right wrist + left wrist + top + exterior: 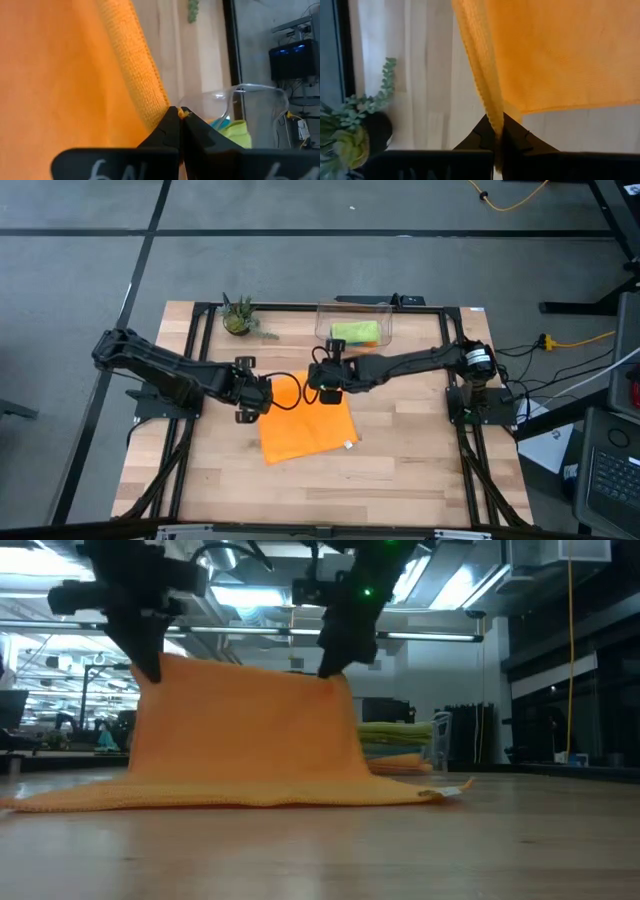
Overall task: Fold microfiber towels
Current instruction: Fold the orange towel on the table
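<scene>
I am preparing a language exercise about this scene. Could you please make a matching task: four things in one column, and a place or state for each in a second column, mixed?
Things:
1. orange towel
2. clear bin
3. potted plant
4. left gripper

Places or states:
A. at the table's far edge, left of the bin
B. shut on a towel corner
C. holds folded towels
D. lifted by one edge, the rest on the table

Pairs: 1-D, 2-C, 3-A, 4-B
</scene>
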Tool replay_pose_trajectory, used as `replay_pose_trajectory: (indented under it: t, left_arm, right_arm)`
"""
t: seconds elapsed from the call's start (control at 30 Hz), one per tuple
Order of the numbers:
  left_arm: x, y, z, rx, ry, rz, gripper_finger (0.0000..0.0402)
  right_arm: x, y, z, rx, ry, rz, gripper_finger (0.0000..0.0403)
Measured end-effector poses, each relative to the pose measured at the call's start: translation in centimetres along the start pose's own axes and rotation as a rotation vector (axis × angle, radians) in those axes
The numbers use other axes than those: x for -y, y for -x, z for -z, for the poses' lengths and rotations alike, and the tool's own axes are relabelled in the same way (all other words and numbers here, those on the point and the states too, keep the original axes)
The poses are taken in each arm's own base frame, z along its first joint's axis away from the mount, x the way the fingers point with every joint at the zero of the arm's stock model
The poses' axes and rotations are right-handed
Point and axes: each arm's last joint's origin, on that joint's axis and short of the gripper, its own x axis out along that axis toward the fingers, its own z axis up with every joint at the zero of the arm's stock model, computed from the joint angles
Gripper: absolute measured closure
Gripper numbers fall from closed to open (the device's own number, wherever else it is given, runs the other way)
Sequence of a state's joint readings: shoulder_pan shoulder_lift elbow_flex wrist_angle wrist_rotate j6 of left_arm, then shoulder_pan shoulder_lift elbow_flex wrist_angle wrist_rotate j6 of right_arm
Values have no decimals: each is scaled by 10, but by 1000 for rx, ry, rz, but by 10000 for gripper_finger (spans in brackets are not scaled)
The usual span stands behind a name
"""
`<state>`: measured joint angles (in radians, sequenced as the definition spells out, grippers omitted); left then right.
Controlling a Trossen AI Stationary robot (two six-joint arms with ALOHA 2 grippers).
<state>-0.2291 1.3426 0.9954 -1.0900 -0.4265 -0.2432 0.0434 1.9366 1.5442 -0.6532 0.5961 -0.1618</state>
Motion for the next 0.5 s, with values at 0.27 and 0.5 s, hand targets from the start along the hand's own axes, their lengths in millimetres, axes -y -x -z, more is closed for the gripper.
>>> replay_pose_trajectory:
  t: [0.27,0.5]
  left_arm:
    - [21,4,-6,95,51,166,401]
    - [54,-3,-6,180,56,264,401]
  right_arm:
    - [-42,18,11,-31,-21,-57,401]
    - [-89,31,33,-46,-25,-87,401]
